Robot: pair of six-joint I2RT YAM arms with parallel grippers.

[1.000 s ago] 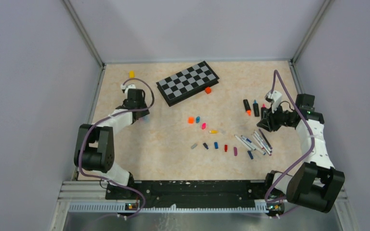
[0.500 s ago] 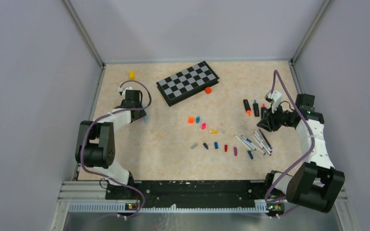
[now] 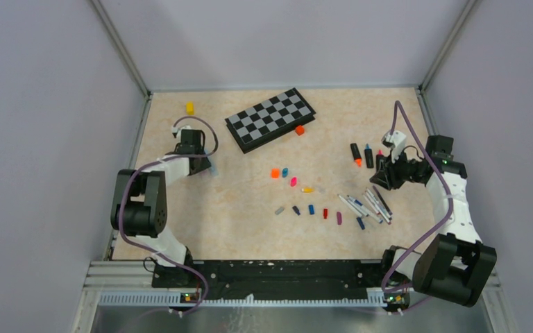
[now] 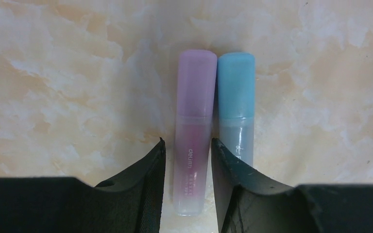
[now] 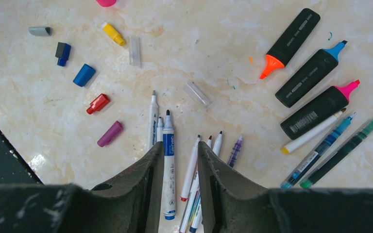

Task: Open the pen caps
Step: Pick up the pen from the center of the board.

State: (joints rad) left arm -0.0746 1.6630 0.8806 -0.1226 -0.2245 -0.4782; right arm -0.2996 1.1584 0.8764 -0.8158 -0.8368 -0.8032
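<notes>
The left gripper (image 4: 187, 141) has narrowed its fingers astride the lilac-capped pen (image 4: 194, 97), with the light-blue-capped pen (image 4: 235, 92) touching it just outside one finger. It is not pinched yet, and both caps are still on. The right gripper (image 5: 178, 144) has not moved and hangs part-open and empty over the uncapped pens (image 5: 168, 145), with loose pen caps (image 5: 98, 103) ahead of it on the beige marbled table (image 3: 215, 222), between pale lilac walls (image 3: 284, 41).

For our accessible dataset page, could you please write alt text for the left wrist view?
The black jaws of the left gripper flank the barrel of a lilac-capped pen lying on a marbled beige table. A light-blue-capped pen lies right beside it, parallel.
</notes>
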